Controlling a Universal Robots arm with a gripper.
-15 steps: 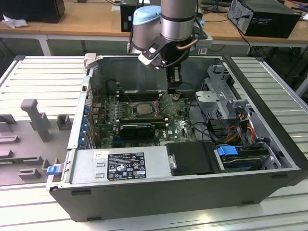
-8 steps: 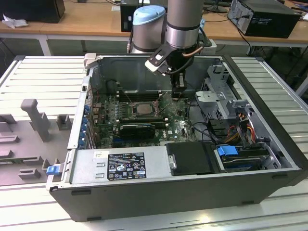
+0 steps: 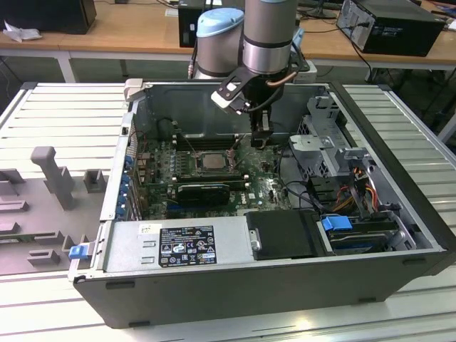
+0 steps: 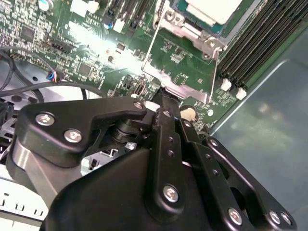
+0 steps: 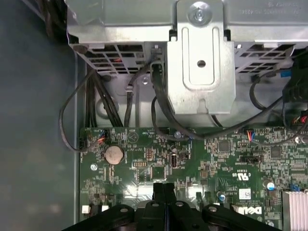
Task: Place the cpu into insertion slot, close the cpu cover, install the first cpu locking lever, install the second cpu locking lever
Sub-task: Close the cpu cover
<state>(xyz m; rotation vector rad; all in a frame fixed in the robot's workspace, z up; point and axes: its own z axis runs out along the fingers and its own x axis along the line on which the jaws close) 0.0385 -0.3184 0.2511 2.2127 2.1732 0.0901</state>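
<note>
In the exterior view the cpu (image 3: 213, 161) lies flat in the insertion slot (image 3: 199, 169) in the middle of the green motherboard (image 3: 267, 189). My gripper (image 3: 261, 137) hangs just to the exterior view's right of the slot, above the board, shut with nothing in it. In the second wrist view the cpu's silver top (image 4: 212, 7) sits beside the open grey metal cpu cover (image 4: 185, 30). Thin wire locking levers (image 4: 149, 45) run along the socket's sides; whether they are latched I cannot tell. My gripper (image 4: 161, 95) points at the board beside the socket. In the first wrist view its fingertips (image 5: 158, 188) are pressed together.
Black memory slots (image 4: 260, 38) flank the socket near the case wall (image 4: 269, 139). A metal drive cage (image 5: 199, 57) with black cables (image 5: 163, 110) stands beyond the board's edge. A coin battery (image 5: 114, 154) sits on the board. The power supply (image 3: 178, 246) fills the case's front.
</note>
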